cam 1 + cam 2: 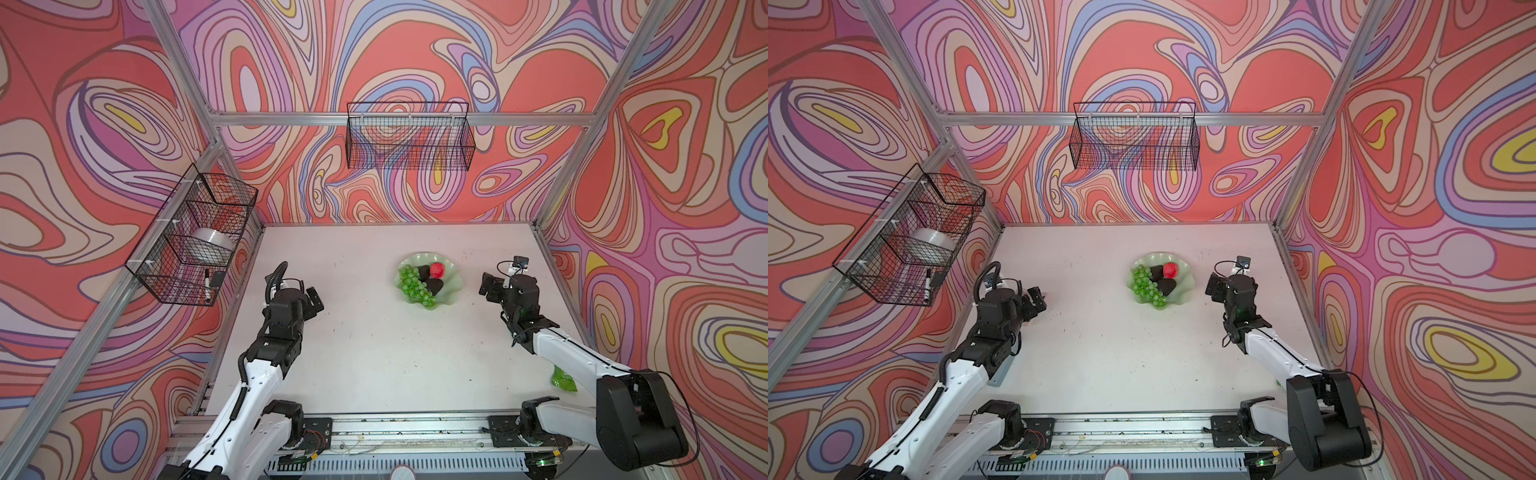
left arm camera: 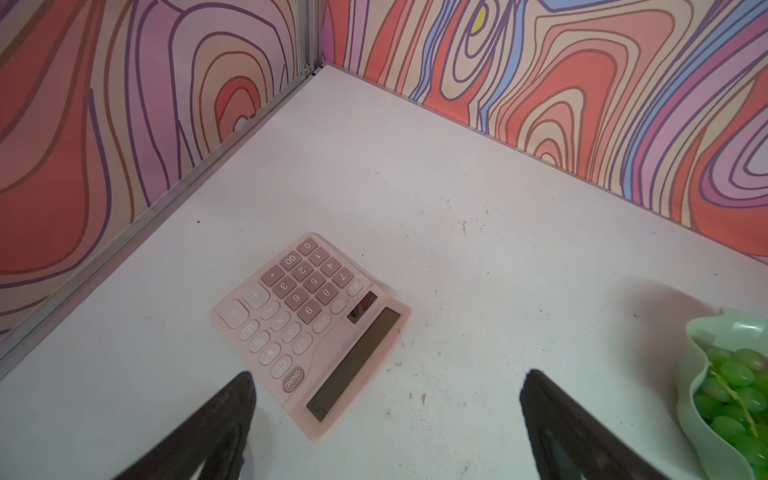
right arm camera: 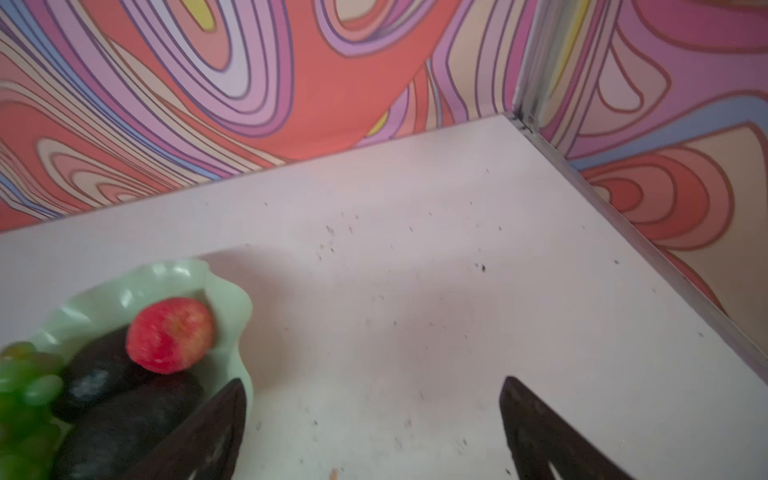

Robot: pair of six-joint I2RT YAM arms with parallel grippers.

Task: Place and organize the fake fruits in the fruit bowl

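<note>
The pale mint fruit bowl [image 1: 452, 281] [image 1: 1185, 283] sits right of the table's middle. Inside it lie a green grape bunch [image 1: 413, 286] [image 1: 1145, 286], two dark avocados [image 1: 424, 272] [image 1: 434, 286] and a red apple-like fruit [image 1: 437, 270] [image 1: 1170, 270]. My right gripper [image 1: 488, 286] [image 3: 374, 379] hangs open and empty just right of the bowl [image 3: 226, 299]; the right wrist view shows the red fruit [image 3: 170, 334] resting on an avocado [image 3: 124, 411]. My left gripper [image 1: 316, 301] [image 2: 389, 374] is open and empty, well left of the bowl [image 2: 692, 374].
A pink calculator [image 2: 307, 328] lies on the table ahead of the left gripper. A flat green packet [image 1: 563, 380] lies near the front right, partly under the right arm. Black wire baskets hang on the back wall [image 1: 409, 141] and the left wall [image 1: 191, 245].
</note>
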